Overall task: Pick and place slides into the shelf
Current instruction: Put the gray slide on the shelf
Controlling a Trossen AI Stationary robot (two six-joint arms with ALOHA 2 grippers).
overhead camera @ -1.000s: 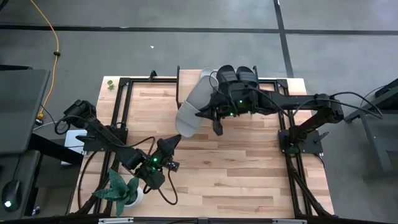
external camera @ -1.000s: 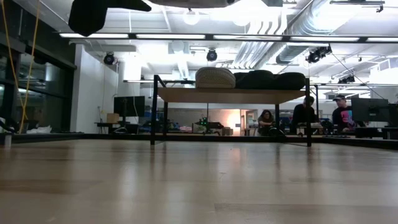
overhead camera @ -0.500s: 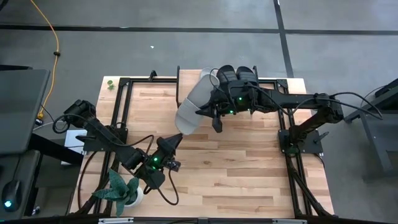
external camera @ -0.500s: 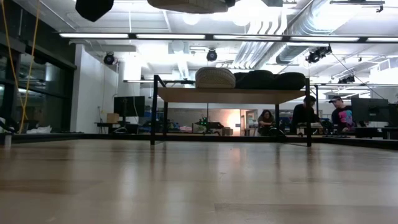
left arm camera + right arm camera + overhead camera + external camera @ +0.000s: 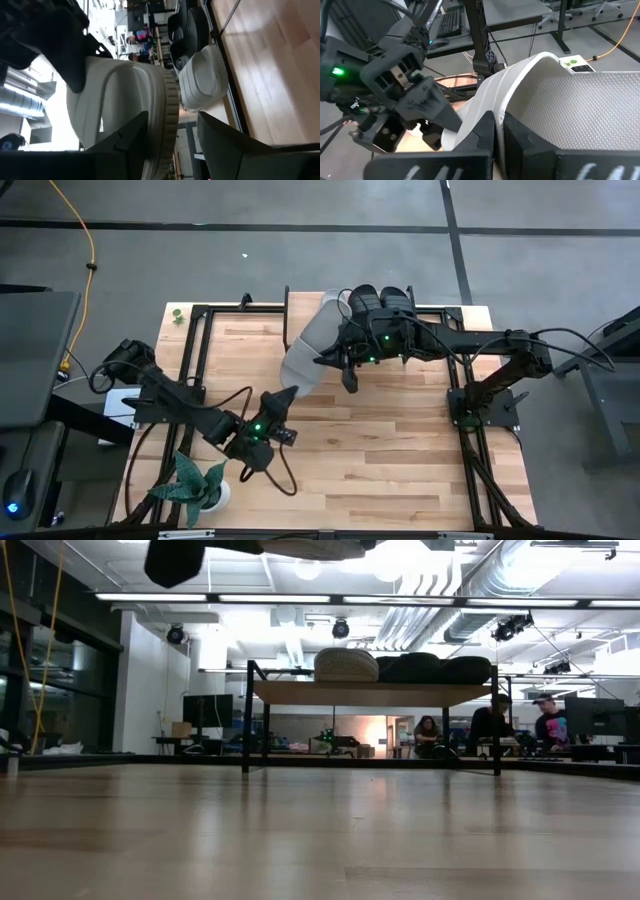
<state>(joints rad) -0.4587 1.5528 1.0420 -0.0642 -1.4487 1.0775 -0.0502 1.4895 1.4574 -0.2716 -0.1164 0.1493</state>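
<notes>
A light grey slide (image 5: 303, 352) hangs in the air over the table's far middle, just near of the shelf (image 5: 370, 693). My right gripper (image 5: 338, 362) is shut on it. My left gripper (image 5: 284, 394) is open at the slide's near end; in the left wrist view the sole's rim (image 5: 167, 115) runs between its fingers. Another grey slide (image 5: 346, 664) and two black slides (image 5: 430, 668) rest sole-down on the shelf's plank. My right gripper pinches the slide's strap (image 5: 506, 107) at its edge between its two fingers, coming nearly level from the table's right. The slide is lifted clear of table and shelf. My left gripper: a gap shows between the rim and one finger (image 5: 220, 145); whether the other touches, I cannot tell.
A potted plant (image 5: 200, 485) stands at the near left corner. Black frame rails (image 5: 195, 360) run along the table's left, right and far sides. People sit in the room behind the shelf (image 5: 490, 725). Bare wood (image 5: 380, 450) lies across the near middle.
My left gripper has moved toward the table's right and far edge, closing in on the held slide's near end. The slide and my right gripper have kept in place.
</notes>
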